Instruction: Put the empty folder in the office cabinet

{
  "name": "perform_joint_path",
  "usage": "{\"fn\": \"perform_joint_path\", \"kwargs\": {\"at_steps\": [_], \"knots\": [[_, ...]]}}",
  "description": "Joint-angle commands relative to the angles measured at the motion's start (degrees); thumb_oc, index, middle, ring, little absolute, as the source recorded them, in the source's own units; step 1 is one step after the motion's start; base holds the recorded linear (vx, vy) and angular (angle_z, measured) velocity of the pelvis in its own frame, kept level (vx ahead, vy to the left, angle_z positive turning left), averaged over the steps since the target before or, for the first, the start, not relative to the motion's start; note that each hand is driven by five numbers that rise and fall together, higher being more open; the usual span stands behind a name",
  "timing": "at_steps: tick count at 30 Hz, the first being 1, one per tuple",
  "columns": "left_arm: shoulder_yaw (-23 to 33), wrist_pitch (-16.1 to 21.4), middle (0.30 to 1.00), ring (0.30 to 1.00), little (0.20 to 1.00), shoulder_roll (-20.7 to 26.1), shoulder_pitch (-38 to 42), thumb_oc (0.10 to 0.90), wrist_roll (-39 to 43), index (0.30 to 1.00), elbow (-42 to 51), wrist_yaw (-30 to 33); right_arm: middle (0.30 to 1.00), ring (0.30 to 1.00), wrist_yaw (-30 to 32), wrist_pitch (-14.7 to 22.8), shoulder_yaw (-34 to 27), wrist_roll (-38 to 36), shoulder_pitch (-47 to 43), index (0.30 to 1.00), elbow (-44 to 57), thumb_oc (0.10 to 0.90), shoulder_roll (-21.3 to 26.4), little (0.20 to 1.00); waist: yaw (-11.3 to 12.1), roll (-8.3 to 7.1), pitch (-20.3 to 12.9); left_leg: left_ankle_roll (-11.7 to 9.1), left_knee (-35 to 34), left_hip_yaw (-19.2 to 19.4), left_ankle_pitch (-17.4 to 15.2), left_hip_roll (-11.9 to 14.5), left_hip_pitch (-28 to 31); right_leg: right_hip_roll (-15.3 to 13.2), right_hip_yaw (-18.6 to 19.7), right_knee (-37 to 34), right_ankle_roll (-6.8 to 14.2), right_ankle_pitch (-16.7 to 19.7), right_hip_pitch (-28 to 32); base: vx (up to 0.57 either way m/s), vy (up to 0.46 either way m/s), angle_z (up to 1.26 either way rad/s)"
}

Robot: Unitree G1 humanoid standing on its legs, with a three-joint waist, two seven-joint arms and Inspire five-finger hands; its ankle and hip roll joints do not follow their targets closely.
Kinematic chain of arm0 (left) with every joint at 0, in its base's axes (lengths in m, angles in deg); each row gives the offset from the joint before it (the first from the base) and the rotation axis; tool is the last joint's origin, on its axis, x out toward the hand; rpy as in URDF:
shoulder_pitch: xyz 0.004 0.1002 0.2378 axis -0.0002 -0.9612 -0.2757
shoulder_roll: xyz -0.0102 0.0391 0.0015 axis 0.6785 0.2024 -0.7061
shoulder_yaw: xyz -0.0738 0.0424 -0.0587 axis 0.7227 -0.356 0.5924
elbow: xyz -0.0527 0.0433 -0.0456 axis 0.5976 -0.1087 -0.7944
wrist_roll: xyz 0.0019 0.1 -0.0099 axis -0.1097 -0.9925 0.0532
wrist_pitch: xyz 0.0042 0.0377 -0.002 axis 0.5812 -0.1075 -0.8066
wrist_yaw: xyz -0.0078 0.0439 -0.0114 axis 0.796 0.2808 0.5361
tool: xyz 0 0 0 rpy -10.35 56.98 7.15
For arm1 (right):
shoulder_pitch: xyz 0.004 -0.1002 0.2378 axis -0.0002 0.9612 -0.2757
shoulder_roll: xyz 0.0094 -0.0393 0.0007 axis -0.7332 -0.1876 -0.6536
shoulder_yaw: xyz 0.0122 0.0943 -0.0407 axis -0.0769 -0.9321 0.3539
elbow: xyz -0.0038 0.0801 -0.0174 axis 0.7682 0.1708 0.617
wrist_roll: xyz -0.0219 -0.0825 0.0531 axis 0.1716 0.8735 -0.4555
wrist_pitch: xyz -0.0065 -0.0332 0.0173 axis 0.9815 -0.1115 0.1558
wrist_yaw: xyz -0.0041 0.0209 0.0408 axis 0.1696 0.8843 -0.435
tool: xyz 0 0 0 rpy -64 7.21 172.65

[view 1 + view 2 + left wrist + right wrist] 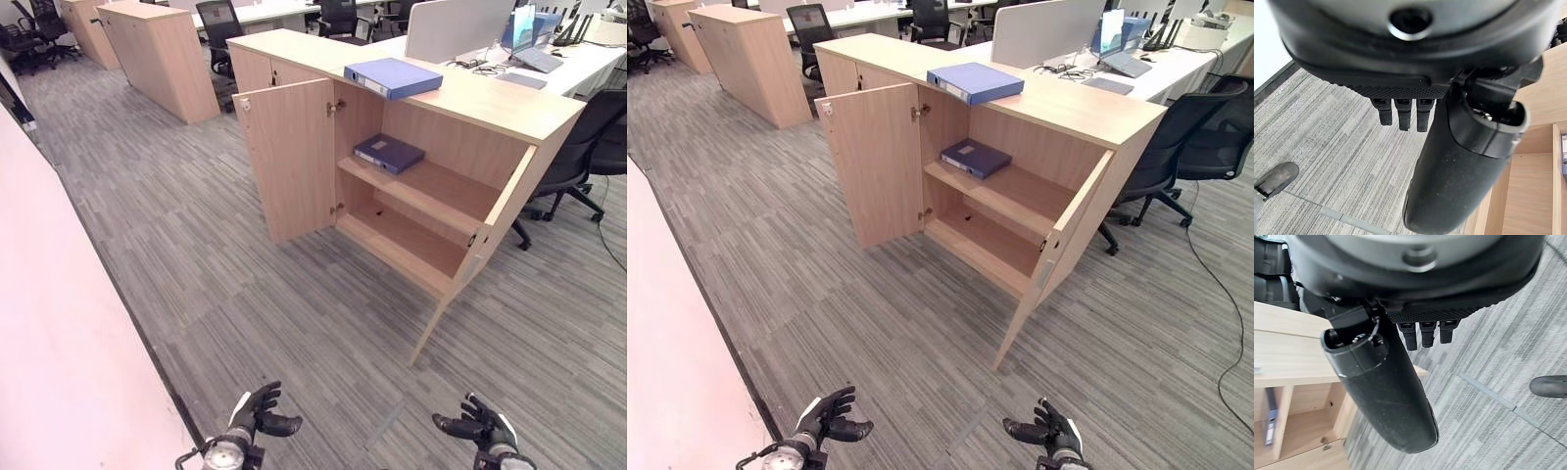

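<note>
While both doors of the wooden office cabinet [294, 157] stand open, the left hand [257, 411] hangs low over the carpet with loose fingers, holding nothing. One blue folder [394, 76] lies on the cabinet top and a darker folder [389, 153] on the upper shelf. The right hand [480, 424] hangs loose too.

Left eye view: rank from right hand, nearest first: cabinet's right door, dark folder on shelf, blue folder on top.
From the right hand:
1. Right door, swung open toward the robot.
2. Dark folder, on the upper shelf inside.
3. Blue folder, on the cabinet top.
</note>
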Motion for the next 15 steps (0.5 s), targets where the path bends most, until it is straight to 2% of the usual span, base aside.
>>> {"fn": "perform_joint_path", "kwargs": {"at_steps": [1, 8, 15], "knots": [[-0.05, 3.62, 0.900, 0.900, 0.900, 1.00, 4.88, 0.800, -0.14, 0.900, -0.30, -0.49, 0.900, 0.900, -0.48, 3.01, 0.55, -1.64, -3.80, 0.900, -0.56, 0.800, 0.99, 0.900, -1.06, -1.09, -1.39, -6.12, -0.43, -1.97, -2.36, 4.57, 3.04, -4.33, 0.80, 0.32, 6.40, -2.02, -0.10, 0.00, 0.000, 0.00], [0.19, 3.38, 0.900, 0.900, 0.900, 0.76, 4.43, 0.800, 0.23, 0.900, -1.62, -0.53, 0.900, 0.900, -1.00, 2.57, 0.95, -1.55, -3.64, 0.900, -2.58, 0.800, 0.78, 0.900, -1.19, -0.96, -1.19, -6.13, -0.43, -2.35, -2.44, 4.61, 3.23, -4.21, 1.18, 0.54, 6.26, -2.10, -0.14, 0.00, -0.009, 0.02], [1.00, 3.49, 0.900, 0.900, 0.900, 1.00, 2.88, 0.800, 0.91, 0.900, -0.28, -0.44, 0.900, 0.900, -1.86, 1.72, 3.28, 1.62, -4.00, 0.900, -1.28, 0.800, 1.90, 0.900, 0.09, -1.07, -1.21, -5.95, -0.43, -2.44, -2.62, 4.71, 3.92, -4.02, 1.42, 0.49, 6.26, -2.26, 0.00, 0.02, -0.010, -0.01]]}}
